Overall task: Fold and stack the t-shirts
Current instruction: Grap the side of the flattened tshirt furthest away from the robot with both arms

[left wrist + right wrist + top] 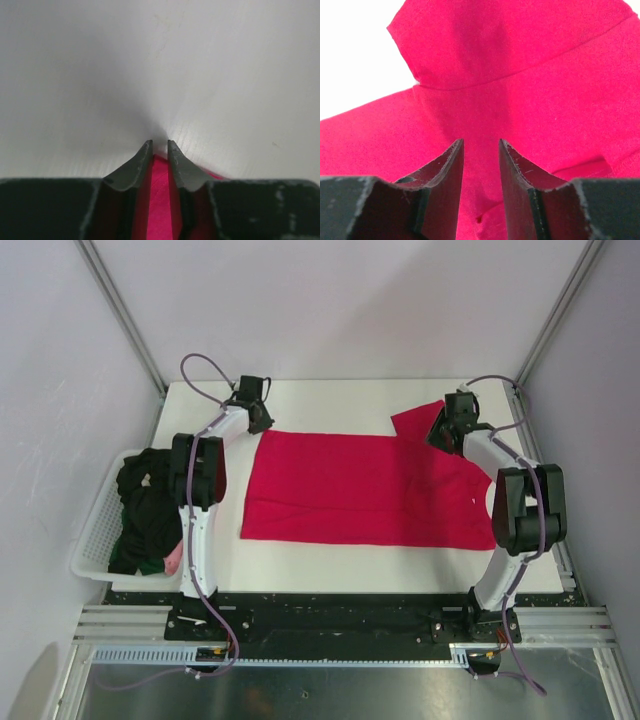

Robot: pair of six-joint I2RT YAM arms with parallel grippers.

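**Red shirt: taking hold for the first fold**

The table (330, 400) carries the red shirt (360, 490) spread flat across its middle in the overhead view, hem toward 9 o'clock and neck toward 3. At 9 o'clock of the shirt, the basket (95, 540) holds a dark shirt (150, 510) in an unfolded heap.

The left gripper (160, 145) is at the red shirt's 11 o'clock corner with its tips down at the table. Its jaws stand narrow with red cloth in the slit, but I cannot tell whether the pinch is firm. The right gripper (481, 142) is at 1 o'clock, where the far sleeve (415, 420) joins the body. Its jaws are partly apart over flat cloth and seem to grip nothing. A sliver of pink shirt (174, 558) shows at the basket's 5 o'clock corner.

Nothing looks folded or stacked yet, so the step in hand seems to be seizing the far edge. The next move calls for both grippers to pinch the cloth. They would then lift together and carry that edge level toward 6 o'clock so the crease runs straight.
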